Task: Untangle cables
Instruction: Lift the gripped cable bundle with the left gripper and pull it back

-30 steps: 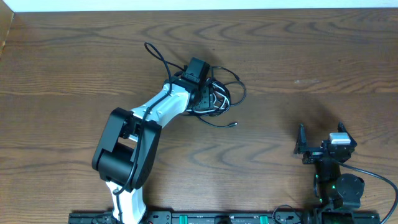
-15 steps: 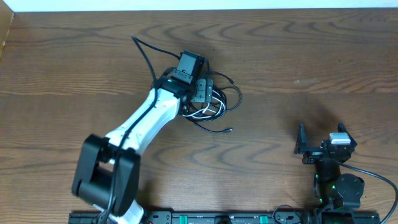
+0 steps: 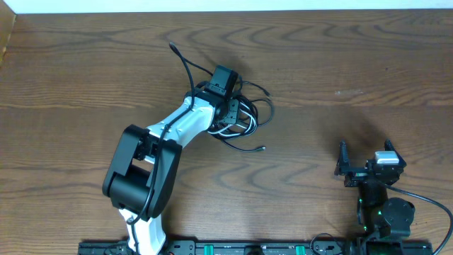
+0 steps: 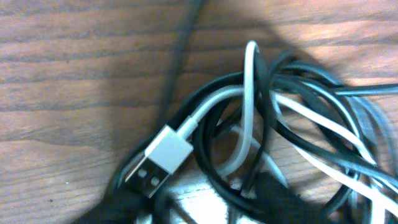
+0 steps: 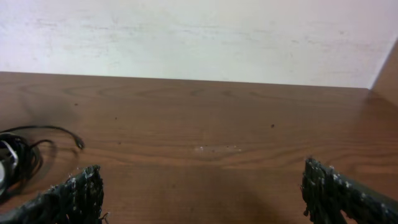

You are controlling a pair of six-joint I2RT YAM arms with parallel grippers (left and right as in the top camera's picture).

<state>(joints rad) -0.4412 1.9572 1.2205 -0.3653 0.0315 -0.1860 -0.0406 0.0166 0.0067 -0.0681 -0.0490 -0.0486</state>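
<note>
Swung back toward centre since half a second ago, the left arm (image 3: 180, 124) now folds its elbow nearer the cables (image 3: 253, 117). The left gripper (image 3: 228, 105) has shifted slightly right and toward the near edge above them. The black tail (image 3: 180, 59) trailing to the far left has swept right with it. The small plug (image 3: 263, 148) on the near side lies about where it lay. The right gripper (image 5: 202, 169) has not moved.

Position. The cables lie as one tangle on the table (image 3: 354, 64), about at the centre and slightly toward the far side, directly under the left gripper. In the left wrist view, a white cable (image 4: 249, 93) arches up through black loops (image 4: 292, 140). Its flat USB plug (image 4: 158, 158) lies at lower left against the table.

Jaws. Left: open, though how far and whether they are moving cannot be told, because the overhead view hides the fingers under the wrist and the wrist view shows them only as dark blur, set apart along its lower edge. Right: spread wide and empty, parked at the near right, well apart from the cables.

Risks (judged). Closing on several strands at once would lift or drag the whole tangle rather than free one cord. Pulling the white cable while black loops cross it could tighten the tangle. With nothing pinning the cables down, any pull is likely to slide them across the table.
</note>
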